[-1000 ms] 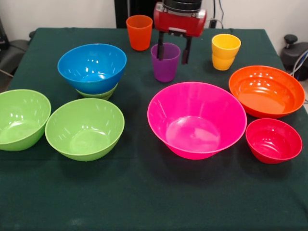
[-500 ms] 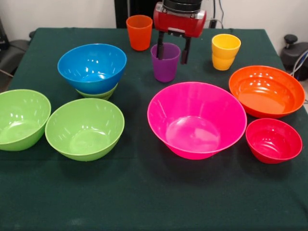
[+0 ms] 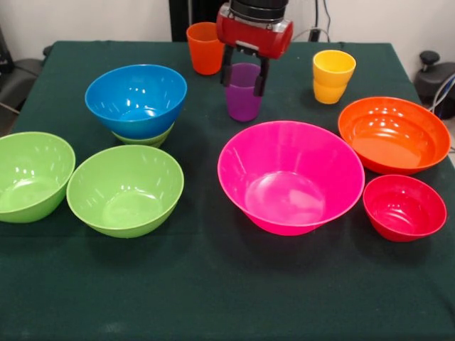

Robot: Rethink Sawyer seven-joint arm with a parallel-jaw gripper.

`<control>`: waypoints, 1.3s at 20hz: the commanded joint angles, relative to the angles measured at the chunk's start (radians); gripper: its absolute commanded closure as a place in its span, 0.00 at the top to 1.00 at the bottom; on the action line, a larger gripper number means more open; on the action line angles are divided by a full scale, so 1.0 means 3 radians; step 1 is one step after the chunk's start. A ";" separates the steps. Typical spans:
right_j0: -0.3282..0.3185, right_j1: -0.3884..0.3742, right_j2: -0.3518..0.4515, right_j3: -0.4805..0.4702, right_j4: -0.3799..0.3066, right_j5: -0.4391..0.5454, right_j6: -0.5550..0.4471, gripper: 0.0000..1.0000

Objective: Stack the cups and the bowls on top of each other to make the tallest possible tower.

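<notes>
My gripper (image 3: 242,75) hangs at the back of the table with its two fingers either side of the rim of the purple cup (image 3: 244,99), which stands upright on the cloth. The jaws look open, with no squeeze on the cup visible. The orange cup (image 3: 204,50) stands just left of it and the yellow cup (image 3: 332,77) to the right. The blue bowl (image 3: 135,99) sits nested on a lime green bowl (image 3: 147,137). Two more lime green bowls (image 3: 124,188) (image 3: 32,174) sit at the front left.
The large pink bowl (image 3: 288,174) stands in the middle, just in front of the purple cup. The orange bowl (image 3: 394,135) and small red bowl (image 3: 404,206) are at the right. The green tablecloth (image 3: 213,284) stretches in front of the bowls.
My gripper has shifted left. One finger was inside the purple cup before; now the fingers straddle it. The cup and bowls have not moved.
</notes>
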 commanded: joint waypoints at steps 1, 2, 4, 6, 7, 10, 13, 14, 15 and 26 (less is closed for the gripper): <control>0.0401 0.0096 -0.0260 0.0205 0.0444 0.0056 0.1075 1.00; 0.0476 0.0084 -0.0310 0.0229 0.0488 0.0046 0.1111 1.00; 0.0585 0.0083 -0.0361 0.0274 0.0641 0.0045 0.1229 1.00; 0.0690 0.0119 -0.0434 0.0269 0.0766 0.0030 0.1335 1.00; 0.0746 0.0146 -0.0484 0.0250 0.0811 0.0025 0.1372 1.00; 0.0809 0.0217 -0.0524 0.0213 0.0929 -0.0014 0.1427 1.00; 0.0810 0.0268 -0.0492 0.0174 0.1060 0.0013 0.1454 1.00; 0.0816 0.0279 -0.0501 0.0160 0.1078 0.0024 0.1454 1.00; 0.0821 0.0291 -0.0509 0.0145 0.1095 0.0035 0.1454 1.00; 0.1251 0.0538 -0.0907 -0.0066 0.1688 0.0280 0.1931 1.00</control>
